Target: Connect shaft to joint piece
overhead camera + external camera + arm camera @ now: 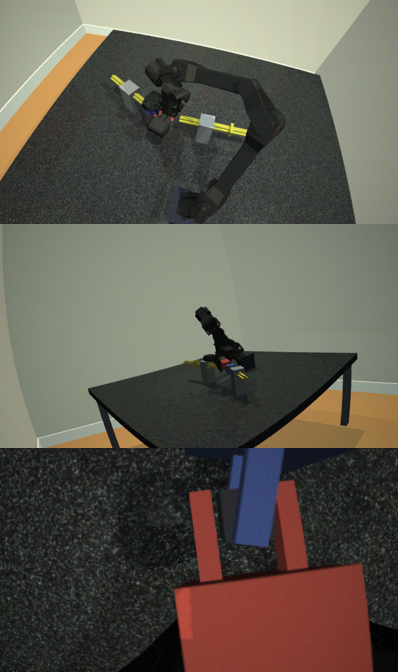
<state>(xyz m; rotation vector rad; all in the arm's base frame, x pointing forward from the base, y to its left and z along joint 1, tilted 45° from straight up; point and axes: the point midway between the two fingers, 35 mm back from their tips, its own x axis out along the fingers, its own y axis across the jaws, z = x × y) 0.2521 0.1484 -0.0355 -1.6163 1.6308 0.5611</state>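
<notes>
The red joint piece (171, 119) (225, 364) (275, 620) sits between the fingers of my gripper (163, 115), which is shut on it. In the wrist view its two prongs straddle the blue hinge part (148, 112) (230, 368) (257, 503). The first yellow shaft (117, 79) (242, 376) passes through the left grey block (129, 87) (239, 384). The second yellow shaft (189, 120) (192, 363) lies through the right grey block (205, 130) (208, 374). Its near end is a short gap from the gripper. The joint's opening is in view.
A yellow crosspiece (231, 129) stands on the second shaft beyond its block. My arm (217, 79) arches over that shaft's far end. The arm's base plate (175, 203) (249, 361) is at the table's near side in the top view.
</notes>
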